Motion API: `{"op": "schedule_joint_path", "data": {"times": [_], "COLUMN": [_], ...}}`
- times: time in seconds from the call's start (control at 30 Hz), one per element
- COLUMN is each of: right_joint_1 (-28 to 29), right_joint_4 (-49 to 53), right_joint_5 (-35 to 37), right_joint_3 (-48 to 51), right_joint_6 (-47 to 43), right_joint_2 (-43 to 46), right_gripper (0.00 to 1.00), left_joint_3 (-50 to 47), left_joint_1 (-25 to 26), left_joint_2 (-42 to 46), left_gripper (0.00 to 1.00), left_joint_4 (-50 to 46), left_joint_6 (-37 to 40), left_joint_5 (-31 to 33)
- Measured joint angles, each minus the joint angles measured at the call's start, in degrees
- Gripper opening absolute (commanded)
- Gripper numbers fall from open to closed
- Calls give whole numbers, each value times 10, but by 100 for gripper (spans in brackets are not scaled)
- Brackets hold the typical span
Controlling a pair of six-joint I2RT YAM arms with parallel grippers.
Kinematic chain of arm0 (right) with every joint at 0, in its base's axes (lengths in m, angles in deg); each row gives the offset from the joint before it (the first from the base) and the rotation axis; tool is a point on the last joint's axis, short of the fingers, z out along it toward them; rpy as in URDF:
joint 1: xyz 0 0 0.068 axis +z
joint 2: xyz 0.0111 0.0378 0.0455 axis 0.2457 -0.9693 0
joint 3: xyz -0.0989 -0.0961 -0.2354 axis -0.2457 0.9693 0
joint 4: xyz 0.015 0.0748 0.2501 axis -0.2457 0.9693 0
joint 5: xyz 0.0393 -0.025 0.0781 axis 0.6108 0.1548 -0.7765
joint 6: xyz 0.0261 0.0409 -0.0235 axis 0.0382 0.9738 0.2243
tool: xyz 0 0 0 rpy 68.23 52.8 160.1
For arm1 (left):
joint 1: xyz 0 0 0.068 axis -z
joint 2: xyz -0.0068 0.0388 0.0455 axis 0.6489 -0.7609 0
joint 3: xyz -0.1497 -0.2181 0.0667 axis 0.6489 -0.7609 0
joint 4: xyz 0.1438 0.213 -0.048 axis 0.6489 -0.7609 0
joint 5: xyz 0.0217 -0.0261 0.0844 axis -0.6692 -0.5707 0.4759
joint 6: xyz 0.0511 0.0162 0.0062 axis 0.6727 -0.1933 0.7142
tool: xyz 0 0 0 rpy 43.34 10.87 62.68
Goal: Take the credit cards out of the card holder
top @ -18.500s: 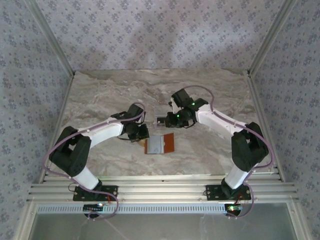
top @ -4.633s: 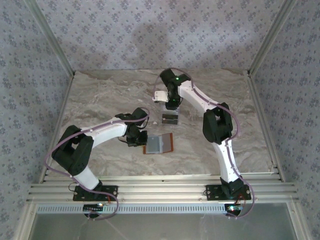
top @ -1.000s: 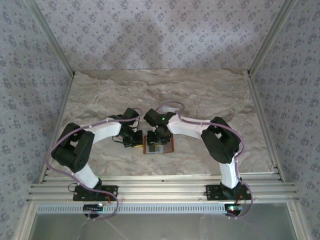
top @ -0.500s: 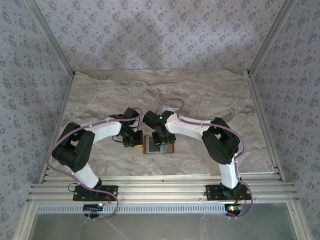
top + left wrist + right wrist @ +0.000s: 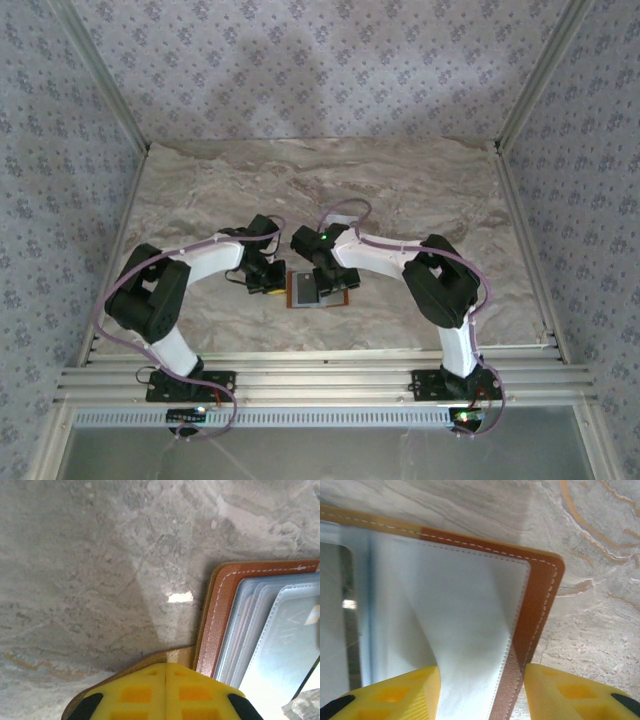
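The card holder point(image 5: 340, 291) lies open on the marble table, a brown leather bifold with a pale grey-blue inside point(image 5: 470, 605). Clear plastic sleeves point(image 5: 282, 640) sit stacked inside it, their edges fanned. My left gripper point(image 5: 272, 279) is shut, its yellow fingertips point(image 5: 165, 692) pressed down over the card holder's tan side tab point(image 5: 172, 656) at its left edge. My right gripper point(image 5: 482, 695) is open and low over the card holder's right half. One finger is over the pale pocket, the other is outside the stitched brown rim point(image 5: 540, 605).
Marble tabletop point(image 5: 320, 180) stretches free to both sides of the card holder, with a pale, clear box behind it. Aluminium rails point(image 5: 320, 385) run along the near edge by the arm bases. Patterned walls point(image 5: 90, 200) close in the left, right and back.
Over the last second my right gripper has opened wider and shifted slightly right over the card holder. The left gripper and the card holder have stayed put.
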Motion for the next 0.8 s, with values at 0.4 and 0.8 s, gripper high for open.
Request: {"op": "schedule_joint_path", "data": {"times": [0.4, 0.8], "right_joint_1": [-5, -24], "right_joint_4": [-16, -65], "right_joint_5": [0, -64], "right_joint_3": [38, 41], "right_joint_6": [-7, -10], "right_joint_2": [50, 103], "right_gripper": [47, 40], "left_joint_3": [55, 87], "left_joint_1": [35, 62], "left_joint_2": [8, -26], "left_gripper": [8, 7], "left_joint_4": [-32, -28], "left_joint_6": [-3, -14], "left_joint_5": [4, -3]}}
